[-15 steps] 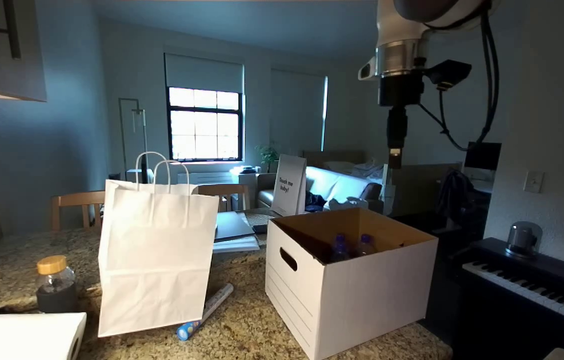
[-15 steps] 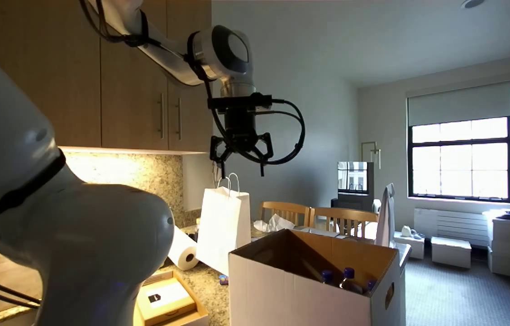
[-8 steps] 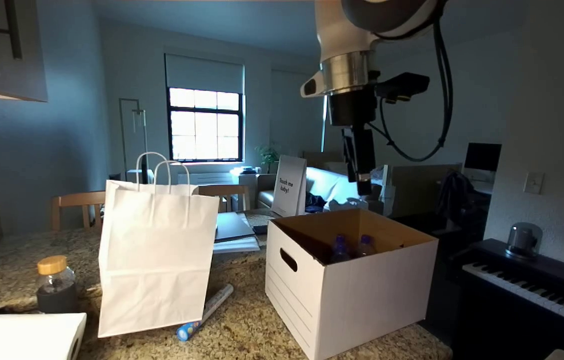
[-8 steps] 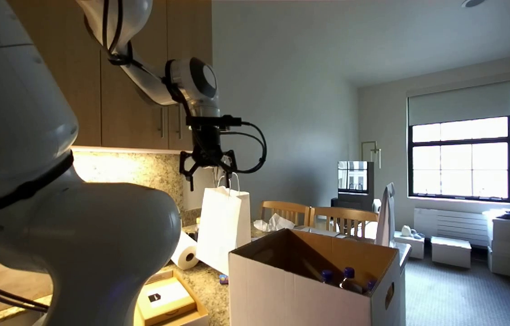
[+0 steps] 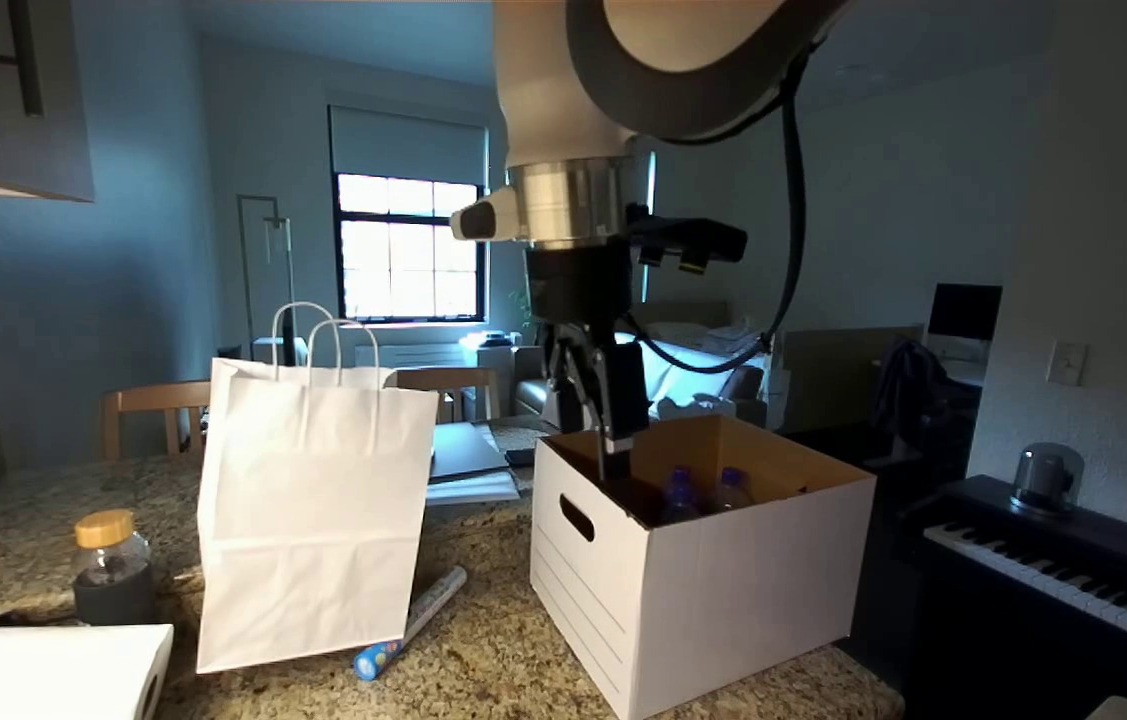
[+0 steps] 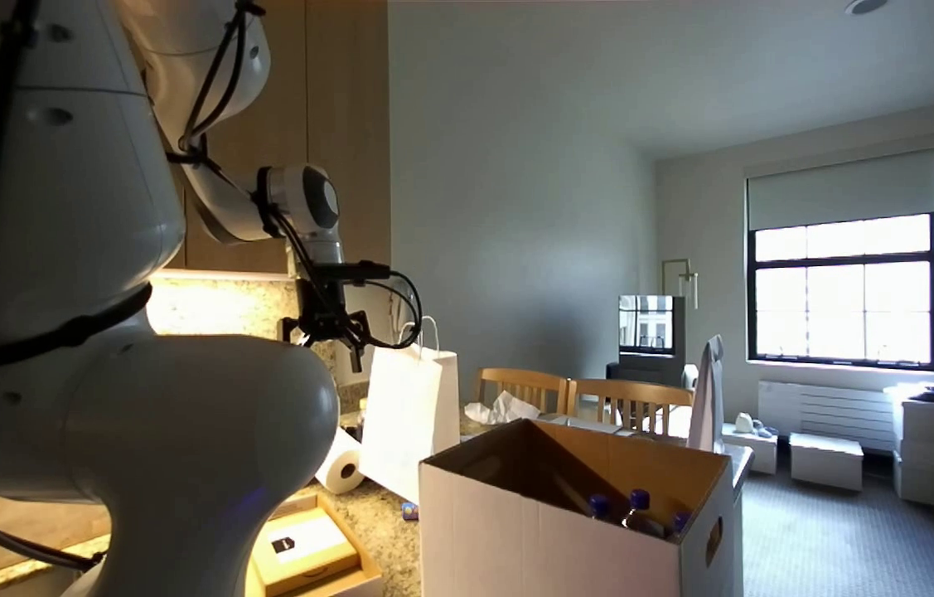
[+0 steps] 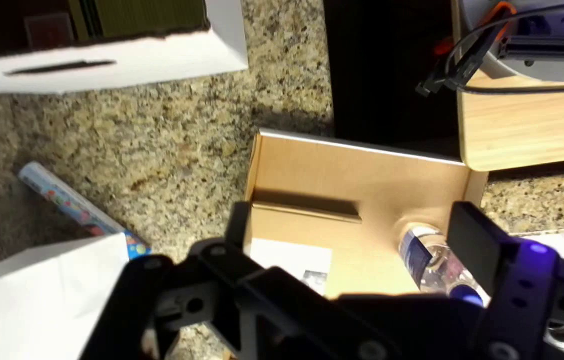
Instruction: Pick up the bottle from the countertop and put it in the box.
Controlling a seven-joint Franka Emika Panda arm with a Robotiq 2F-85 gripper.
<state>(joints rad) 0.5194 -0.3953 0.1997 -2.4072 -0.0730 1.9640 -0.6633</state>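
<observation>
A clear bottle [image 7: 434, 262] with a blue cap and blue label stands in a shallow tan cardboard tray [image 7: 412, 180] on the speckled countertop [image 7: 171, 130]. I cannot make this bottle out in the exterior views. My gripper [image 7: 354, 235] is open and empty above the tray; the bottle shows between its fingers, close to the right pad [image 7: 474, 245]. The gripper also shows in an exterior view [image 5: 588, 440]. The white box [image 5: 753, 590] also shows in an exterior view [image 6: 549, 539] and the wrist view [image 7: 161, 62]. Several blue-capped bottles [image 6: 639, 514] stand inside it.
A tall white paper bag [image 5: 313, 520] with handles stands beside the box. A printed tube [image 5: 413, 625] lies by it. A jar with an orange lid [image 5: 111, 570] and a paper towel roll [image 6: 340, 464] are on the countertop. A wooden board [image 7: 532, 130] borders the tray.
The arm and gripper have moved left and down in both exterior views. The gripper stays open. The box, bag and bottles in the box have not moved.
</observation>
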